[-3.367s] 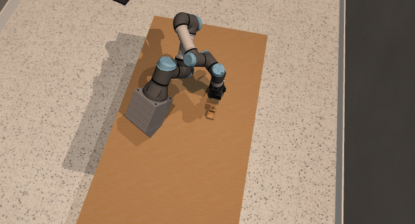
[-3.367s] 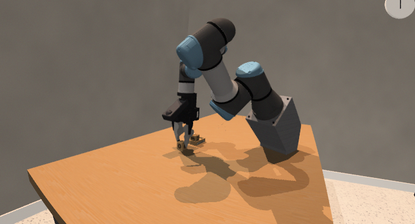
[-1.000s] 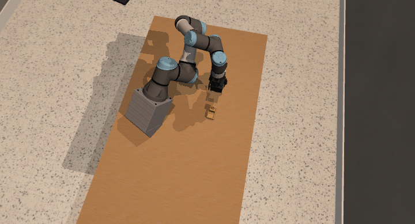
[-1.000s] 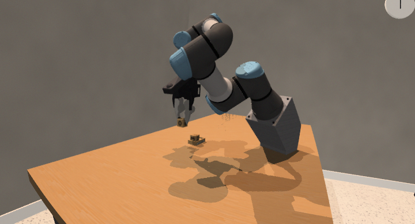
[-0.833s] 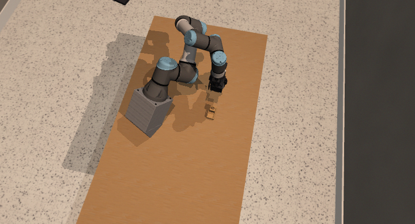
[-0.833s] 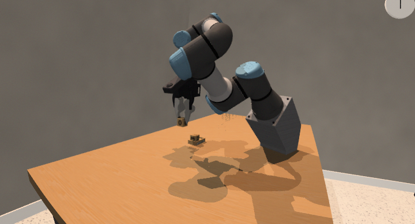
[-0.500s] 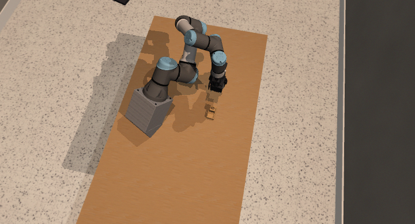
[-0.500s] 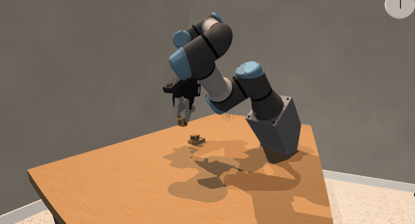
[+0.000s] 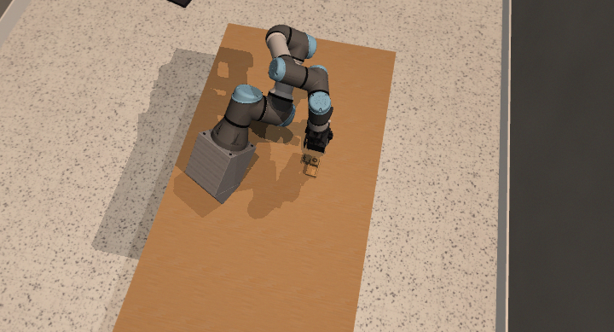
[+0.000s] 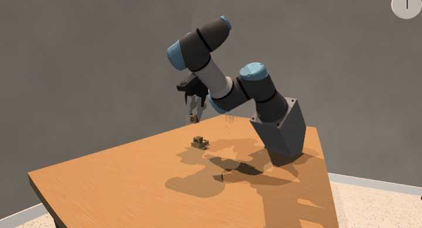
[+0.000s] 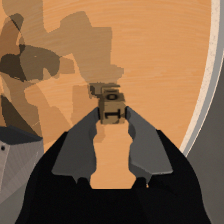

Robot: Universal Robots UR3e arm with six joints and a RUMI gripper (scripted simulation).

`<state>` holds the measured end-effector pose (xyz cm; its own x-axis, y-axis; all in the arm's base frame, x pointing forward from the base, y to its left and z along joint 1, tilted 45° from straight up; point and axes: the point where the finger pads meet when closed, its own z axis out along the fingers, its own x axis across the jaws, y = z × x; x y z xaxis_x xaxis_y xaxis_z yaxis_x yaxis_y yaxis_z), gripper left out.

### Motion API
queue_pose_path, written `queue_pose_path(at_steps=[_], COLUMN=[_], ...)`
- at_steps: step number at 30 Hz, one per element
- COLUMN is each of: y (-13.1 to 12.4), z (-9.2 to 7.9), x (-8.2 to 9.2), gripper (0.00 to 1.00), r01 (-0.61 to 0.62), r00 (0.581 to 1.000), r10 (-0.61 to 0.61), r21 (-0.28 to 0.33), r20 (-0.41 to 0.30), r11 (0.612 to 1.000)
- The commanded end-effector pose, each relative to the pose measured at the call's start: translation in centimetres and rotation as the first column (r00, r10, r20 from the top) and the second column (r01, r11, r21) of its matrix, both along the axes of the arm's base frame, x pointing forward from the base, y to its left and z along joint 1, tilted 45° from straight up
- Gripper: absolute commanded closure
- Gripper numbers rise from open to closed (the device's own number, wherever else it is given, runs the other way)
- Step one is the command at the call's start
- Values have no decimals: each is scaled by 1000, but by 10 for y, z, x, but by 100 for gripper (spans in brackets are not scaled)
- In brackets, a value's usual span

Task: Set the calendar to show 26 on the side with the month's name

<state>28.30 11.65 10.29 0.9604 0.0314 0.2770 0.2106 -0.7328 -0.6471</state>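
Observation:
My gripper (image 10: pixel 193 116) (image 11: pixel 112 107) (image 9: pixel 315 150) is shut on a small wooden digit cube (image 10: pixel 193 119) (image 11: pixel 112 106) and holds it well above the table. In the exterior view the face of the held cube that shows reads 0. The small wooden tray (image 10: pixel 204 145) (image 9: pixel 310 171) lies on the table below and a little ahead of the gripper. A second wooden cube (image 10: pixel 197 139) sits in the tray. In the wrist view the tray and that cube (image 11: pixel 103 91) show just beyond the held cube. The digits on the second cube are too small to read.
The arm's grey base block (image 9: pixel 219 166) (image 10: pixel 282 132) stands on the wooden table (image 9: pixel 266 252) (image 10: pixel 118 181) close to the tray. The table's edge (image 11: pixel 200 110) runs near the gripper's right side in the wrist view. Speckled floor surrounds the table.

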Motion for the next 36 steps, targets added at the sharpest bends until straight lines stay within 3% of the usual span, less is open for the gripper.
queue_pose_path(at_steps=[1, 7, 25, 36], y=[-23, -45, -46, -34], z=[-22, -42, -43, -55], x=[8, 10, 10, 13], gripper=[89, 89, 89, 89], r01=[-1, 0, 0, 0], r00=[1000, 1000, 1000, 1000], r10=[1, 0, 0, 0], r21=[2, 5, 5, 5], r20=[-1, -1, -1, -1], r11=[1000, 1000, 1000, 1000])
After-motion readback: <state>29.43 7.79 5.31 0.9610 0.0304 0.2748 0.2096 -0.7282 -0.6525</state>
